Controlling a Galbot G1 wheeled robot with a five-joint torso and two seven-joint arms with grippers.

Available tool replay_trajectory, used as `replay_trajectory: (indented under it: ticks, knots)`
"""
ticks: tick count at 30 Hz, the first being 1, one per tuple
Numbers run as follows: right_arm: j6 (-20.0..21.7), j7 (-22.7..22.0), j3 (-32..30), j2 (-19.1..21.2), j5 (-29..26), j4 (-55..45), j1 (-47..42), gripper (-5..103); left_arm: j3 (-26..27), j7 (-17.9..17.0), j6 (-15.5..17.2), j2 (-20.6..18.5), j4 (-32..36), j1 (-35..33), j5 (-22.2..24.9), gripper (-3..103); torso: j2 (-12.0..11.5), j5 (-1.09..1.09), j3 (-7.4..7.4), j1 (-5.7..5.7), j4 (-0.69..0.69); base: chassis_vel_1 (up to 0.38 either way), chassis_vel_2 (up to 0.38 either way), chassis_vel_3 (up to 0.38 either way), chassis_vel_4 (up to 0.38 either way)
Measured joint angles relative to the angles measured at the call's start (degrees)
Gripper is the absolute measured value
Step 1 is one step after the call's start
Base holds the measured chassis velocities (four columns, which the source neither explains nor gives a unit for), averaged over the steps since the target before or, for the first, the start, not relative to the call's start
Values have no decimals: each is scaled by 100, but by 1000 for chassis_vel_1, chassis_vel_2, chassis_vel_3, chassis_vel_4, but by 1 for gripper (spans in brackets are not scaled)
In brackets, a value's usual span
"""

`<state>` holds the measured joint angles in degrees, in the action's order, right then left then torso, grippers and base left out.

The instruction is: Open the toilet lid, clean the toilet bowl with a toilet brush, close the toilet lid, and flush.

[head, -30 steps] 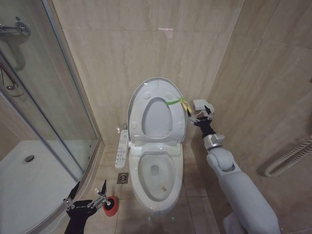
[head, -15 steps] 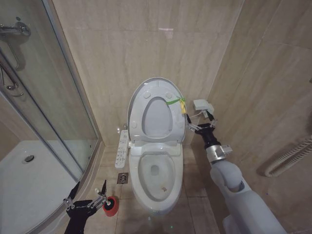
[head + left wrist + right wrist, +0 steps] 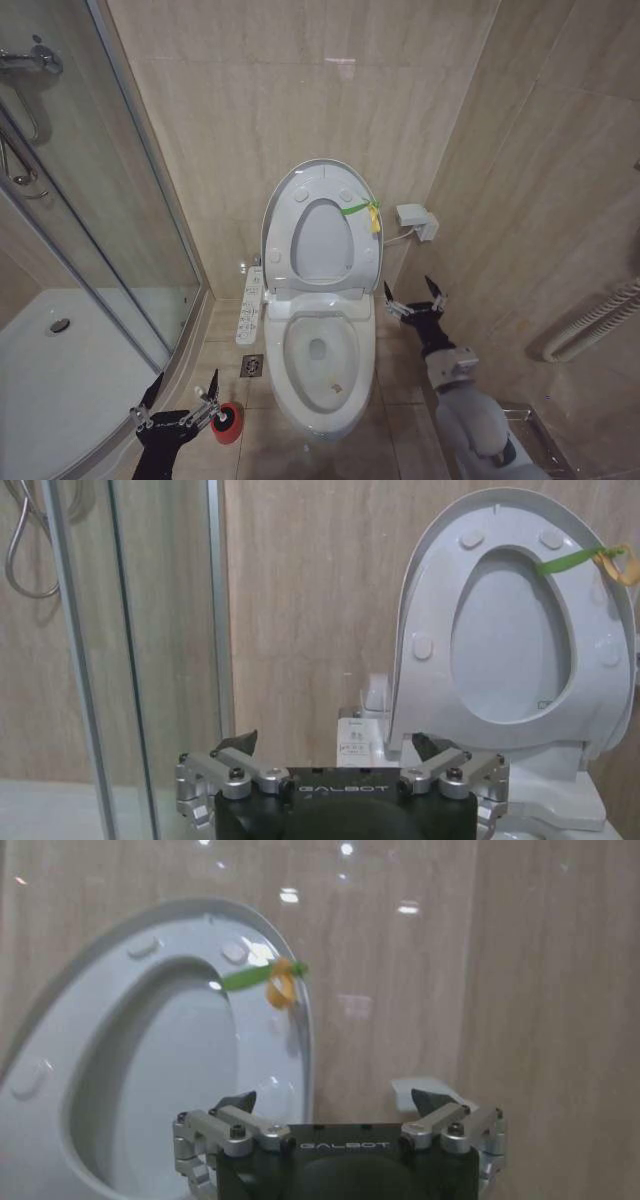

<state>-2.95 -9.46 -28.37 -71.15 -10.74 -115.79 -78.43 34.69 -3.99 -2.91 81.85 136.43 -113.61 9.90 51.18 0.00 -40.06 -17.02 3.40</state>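
Beside the left gripper (image 3: pixel 180 398), just off its right fingertip, the red holder (image 3: pixel 227 422) is seen on the floor tiles, with the brush (image 3: pixel 222 412) standing in it; only a pale stub is visible above the cup. The fingers (image 3: pixel 235 744) are spread wide and hold nothing. Whether the fingertip touches the holder cannot be told. The brush is judged light and stiff, its thin handle likely smooth and apt to twist in a loose pinch, so a hold across the handle above the cup rim is suggested, squarely between the pads. The holder looks light too and may tip or lift with the brush if the pull is not straight up.

The lid (image 3: pixel 322 235) stands fully raised against the wall, its green-and-yellow tag (image 3: pixel 368 211) on the edge nearest the right gripper (image 3: pixel 414 292). That gripper is held low beside the bowl (image 3: pixel 322 352), apart from the lid, below the tag, with fingers (image 3: pixel 233 1103) splayed and empty. The lid is judged glossy, rigid and slippery; the tagged edge is taken as the likeliest place to hold for closing.
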Motion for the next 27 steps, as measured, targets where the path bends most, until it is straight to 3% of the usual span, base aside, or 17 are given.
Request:
replay_trajectory:
  ticks: [11, 19, 23, 26, 27]
  knots:
    - [-435, -9, -370, -610, 538, -71, -793, 100, 0, 0, 0, 0, 0, 0, 0, 100, 0, 0, 0, 0, 1, 0, 0, 0, 0]
    - [-517, 34, -849, -432, 451, -34, -781, 100, 0, 0, 0, 0, 0, 0, 0, 100, 0, 0, 0, 0, 0, 0, 0, 0, 0]
    - [-550, 429, -1101, -238, 205, 5, -756, 100, 0, 0, 0, 0, 0, 0, 0, 100, 0, 1, -1, -1, 0, 0, 0, 0, 0]
    - [-672, 1099, -1511, -138, -157, 38, -811, 100, 0, 0, 0, 0, 0, 0, 0, 100, 0, 2, -1, -1, 0, 0, 0, 0, 0]
    - [-672, 1099, -1511, -138, -157, 38, -811, 100, 0, 0, 0, 0, 0, 0, 0, 100, 0, 2, -1, -1, 0, 0, 0, 0, 0]
